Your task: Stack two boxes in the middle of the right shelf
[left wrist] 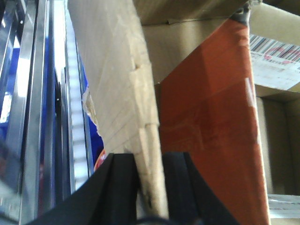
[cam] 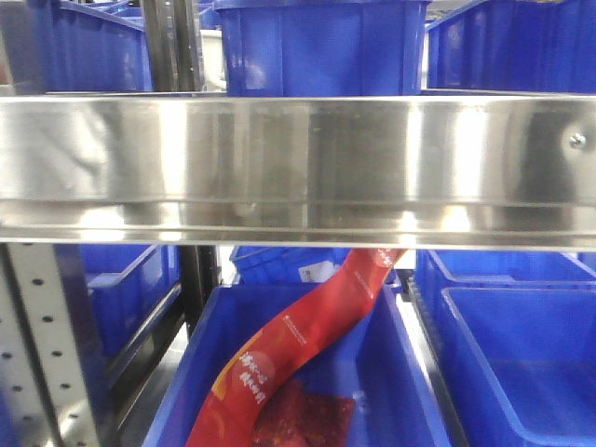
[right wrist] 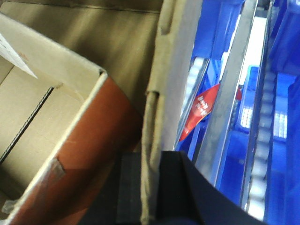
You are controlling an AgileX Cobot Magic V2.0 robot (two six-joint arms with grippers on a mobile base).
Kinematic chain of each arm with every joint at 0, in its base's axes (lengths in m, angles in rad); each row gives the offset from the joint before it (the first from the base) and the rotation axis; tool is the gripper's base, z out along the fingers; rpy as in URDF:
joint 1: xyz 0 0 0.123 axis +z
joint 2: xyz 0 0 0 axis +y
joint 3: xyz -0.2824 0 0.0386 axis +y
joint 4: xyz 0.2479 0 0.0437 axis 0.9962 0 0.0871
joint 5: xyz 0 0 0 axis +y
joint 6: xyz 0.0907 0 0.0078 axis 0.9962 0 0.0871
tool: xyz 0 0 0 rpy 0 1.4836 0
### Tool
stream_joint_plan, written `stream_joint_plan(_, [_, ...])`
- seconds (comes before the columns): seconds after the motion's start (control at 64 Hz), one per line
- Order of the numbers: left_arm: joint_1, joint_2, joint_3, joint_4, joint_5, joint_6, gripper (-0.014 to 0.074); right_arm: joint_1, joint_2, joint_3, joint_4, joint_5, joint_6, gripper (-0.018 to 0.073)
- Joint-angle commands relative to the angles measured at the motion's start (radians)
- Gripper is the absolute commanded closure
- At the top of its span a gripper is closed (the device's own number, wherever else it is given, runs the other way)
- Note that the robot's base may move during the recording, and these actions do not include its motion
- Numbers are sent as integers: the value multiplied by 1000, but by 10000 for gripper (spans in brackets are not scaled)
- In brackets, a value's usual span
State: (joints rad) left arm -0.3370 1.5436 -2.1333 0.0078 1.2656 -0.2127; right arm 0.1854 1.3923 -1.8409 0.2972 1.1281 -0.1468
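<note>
Shelf: steel rail spanning the front view, no carton seen on it.
Box: open carton, held just beside the shelf's roller track.
Handling: probably light but bulky, with thin walls that flex. Best pinched at the wall's top edge, one grip per arm.
Orientation: mouth faces the grippers and the gripped wall runs along the rail. Long axis cannot be told.
Left gripper: pinching the wall edge.
Right gripper: likewise pinching cardboard.

Blue bins w/ perforated upright.

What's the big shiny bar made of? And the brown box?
The shelf rail looks like polished steel: silver, mirror-like, reflecting blurry shapes. The box looks like plain brown cardboard, matte, with a rough, layered edge.
</note>
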Motion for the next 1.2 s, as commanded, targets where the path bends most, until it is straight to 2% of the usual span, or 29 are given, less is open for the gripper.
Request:
stream_joint_plan(0.0, [6, -10, -11, 8, -45, 6, 708, -4, -17, -12, 20, -58, -20, 715])
stream_joint_plan(1.188, [6, -10, -11, 8, -45, 6, 708, -4, -17, -12, 20, -58, -20, 715])
